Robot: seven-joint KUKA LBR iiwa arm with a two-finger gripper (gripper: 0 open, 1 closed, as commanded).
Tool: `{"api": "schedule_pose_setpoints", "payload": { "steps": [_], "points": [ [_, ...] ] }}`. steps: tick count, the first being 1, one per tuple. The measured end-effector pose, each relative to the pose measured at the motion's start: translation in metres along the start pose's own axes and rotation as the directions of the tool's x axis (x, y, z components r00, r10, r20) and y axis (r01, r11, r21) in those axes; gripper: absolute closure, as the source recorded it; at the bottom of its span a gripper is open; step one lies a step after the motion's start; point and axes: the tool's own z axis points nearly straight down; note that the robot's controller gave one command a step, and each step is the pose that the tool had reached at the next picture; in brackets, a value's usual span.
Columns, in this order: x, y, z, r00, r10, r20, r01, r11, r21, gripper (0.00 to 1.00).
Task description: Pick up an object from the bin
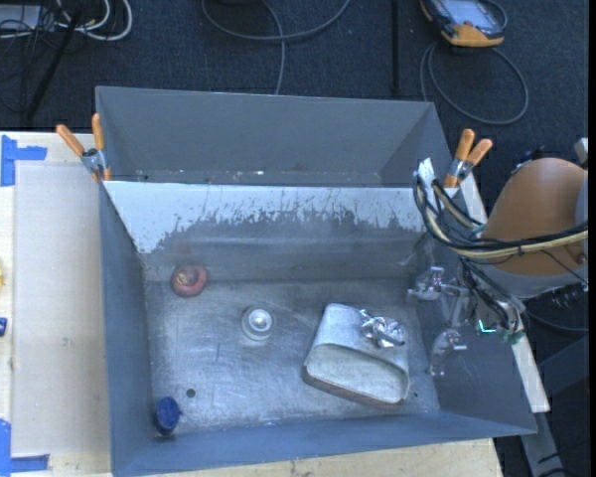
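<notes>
Bin floor [240, 386]: grey oval pad [353, 368] beside pincer [440, 318]

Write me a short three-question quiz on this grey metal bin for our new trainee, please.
1. True or false: the small blue rounded object lies in the far right corner of the grey metal bin.
2. Which thing lies nearest the gripper? A) reddish-brown round disc B) crumpled silvery foil piece C) silver round cap
3. What does the foil piece rest on?

Key: 1 false, near left corner; 2 B; 3 the flat grey rounded pad.
</notes>
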Motion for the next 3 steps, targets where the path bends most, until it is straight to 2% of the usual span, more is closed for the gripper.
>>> {"api": "schedule_pose_setpoints", "payload": {
  "steps": [1,2,3],
  "points": [
    [-0.018,0.023,0.060,1.000,0.024,0.010,-0.024,1.000,0.002,0.00],
    [-0.019,0.023,0.057,1.000,0.021,0.010,-0.021,1.000,0.003,1.00],
    [0.022,0.042,-0.033,0.810,0.586,0.009,-0.586,0.810,-0.005,1.00]
  ]
}}
